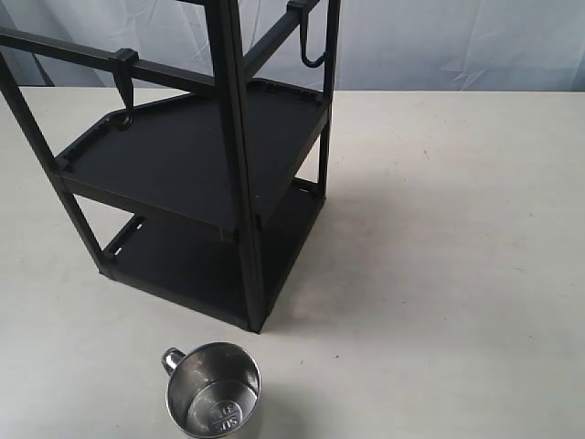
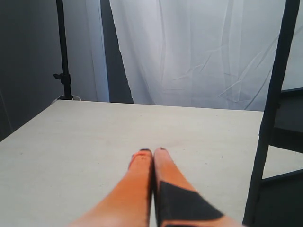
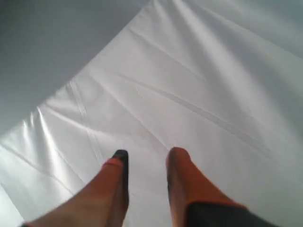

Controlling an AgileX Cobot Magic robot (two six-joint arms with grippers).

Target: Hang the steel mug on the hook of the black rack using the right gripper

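Observation:
The steel mug (image 1: 213,393) stands upright on the table near the front edge, its handle turned to the left and stamped marks showing in its base. Behind it rises the black rack (image 1: 196,165) with two trays. One hook (image 1: 311,41) hangs from a crossbar at the rack's upper right; a second hook (image 1: 123,87) hangs from the left crossbar. Neither gripper appears in the exterior view. My right gripper (image 3: 147,155) is open with nothing between its orange fingers, facing only white cloth. My left gripper (image 2: 152,151) is shut and empty, well above the table.
White cloth backdrop (image 1: 457,41) hangs behind the table (image 1: 439,274). In the left wrist view a black rack post (image 2: 270,118) stands close beside the fingers, and a dark stand (image 2: 62,52) rises beyond the table's far edge.

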